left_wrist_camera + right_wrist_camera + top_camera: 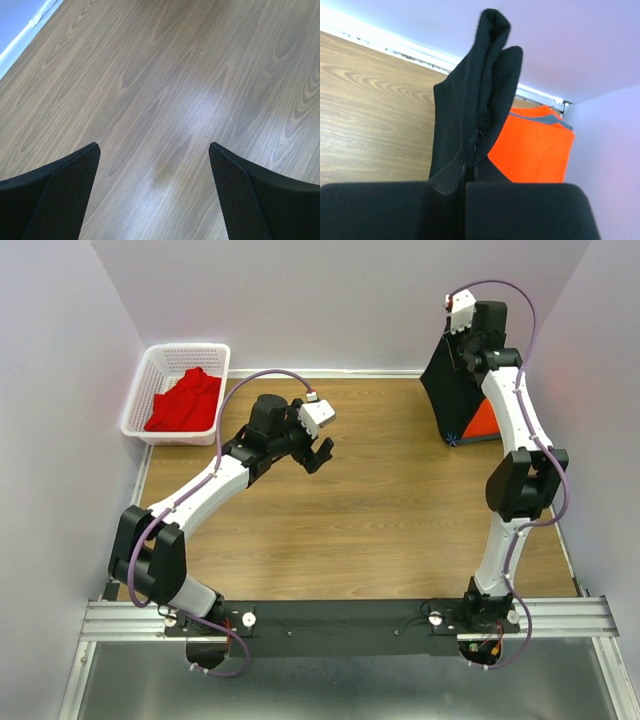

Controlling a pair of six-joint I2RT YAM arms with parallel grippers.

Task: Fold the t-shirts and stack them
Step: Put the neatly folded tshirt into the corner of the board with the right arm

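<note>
My right gripper (462, 340) is raised at the far right and shut on the black t-shirt (448, 390), which hangs down from it to the table. In the right wrist view the black cloth (480, 95) is pinched between the shut fingers (520, 210). The orange t-shirt (484, 420) lies folded on the table behind the hanging black one; it also shows in the right wrist view (535, 147). The red t-shirt (185, 403) lies crumpled in the white mesh basket (140, 400). My left gripper (319, 454) is open and empty over bare wood, its fingers (60, 195) wide apart.
The basket stands at the far left corner against the wall. Lilac walls close the table on the left, back and right. A white strip (395, 47) runs along the foot of the back wall.
</note>
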